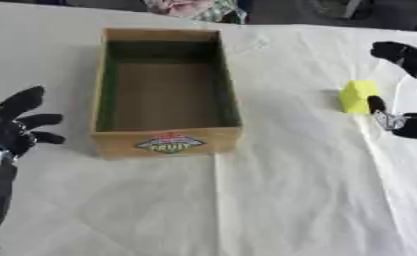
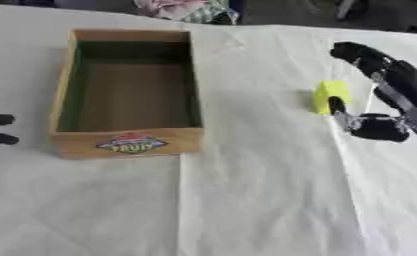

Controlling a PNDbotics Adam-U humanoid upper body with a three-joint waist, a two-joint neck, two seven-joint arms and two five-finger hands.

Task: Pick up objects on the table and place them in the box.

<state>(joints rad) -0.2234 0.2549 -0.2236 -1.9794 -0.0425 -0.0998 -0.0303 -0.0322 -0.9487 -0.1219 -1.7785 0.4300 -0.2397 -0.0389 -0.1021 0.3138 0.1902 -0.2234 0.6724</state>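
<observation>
Setting: a staged test table, suggested by a creased white cloth (image 1: 290,200) laid over the table and crumpled fabric (image 1: 190,7) left at the far edge.

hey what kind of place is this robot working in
Probably a lab or demo tabletop: a white cloth-covered table, one wooden box, a yellow block, and black robot hands, left, right.

Left hand (image 1: 15,127) is held up with fingers spread; right hand (image 2: 386,95) spread wide.

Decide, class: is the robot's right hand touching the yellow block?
Not touching. In the right eye view, one fingertip of the right hand only overlaps, from above and in front, the yellow block, with no cloth showing between them.
</observation>
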